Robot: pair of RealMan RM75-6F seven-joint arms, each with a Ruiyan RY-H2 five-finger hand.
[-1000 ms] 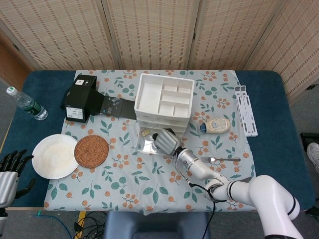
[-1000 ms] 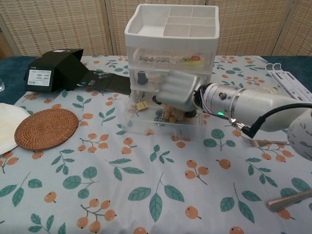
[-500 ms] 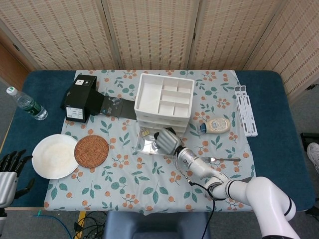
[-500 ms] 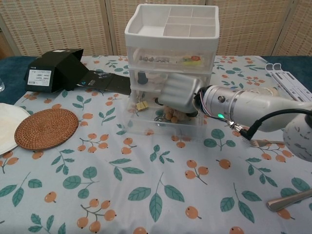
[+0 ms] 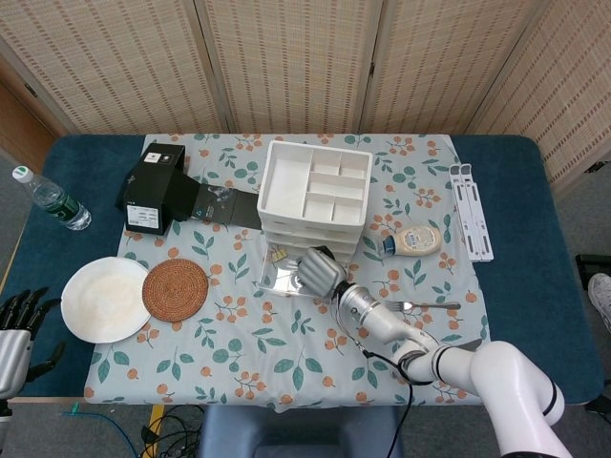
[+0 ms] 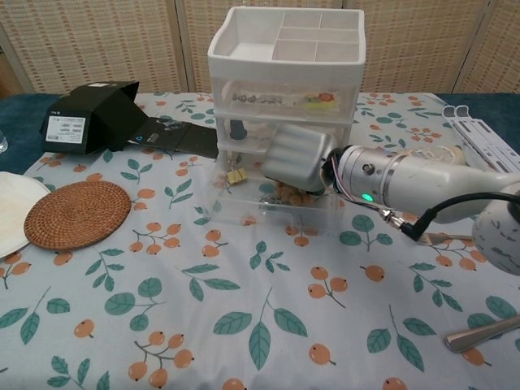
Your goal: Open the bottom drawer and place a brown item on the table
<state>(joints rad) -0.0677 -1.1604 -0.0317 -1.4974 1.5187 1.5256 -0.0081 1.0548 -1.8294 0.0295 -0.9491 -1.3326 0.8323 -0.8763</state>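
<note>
Right hand [image 6: 296,158] now dipped lower into the pulled-out bottom drawer [image 6: 244,210], fingers curled over the brown item [image 6: 294,195] lying there. Possibly closing on it, but grasp hidden. Left hand [image 5: 14,329] spread, idle over the table's front left corner.

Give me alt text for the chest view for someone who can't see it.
The robot's right hand reaches into the pulled-out clear bottom drawer of a white drawer unit, over small brown items. A woven coaster and black box lie left on the floral tablecloth.
</note>
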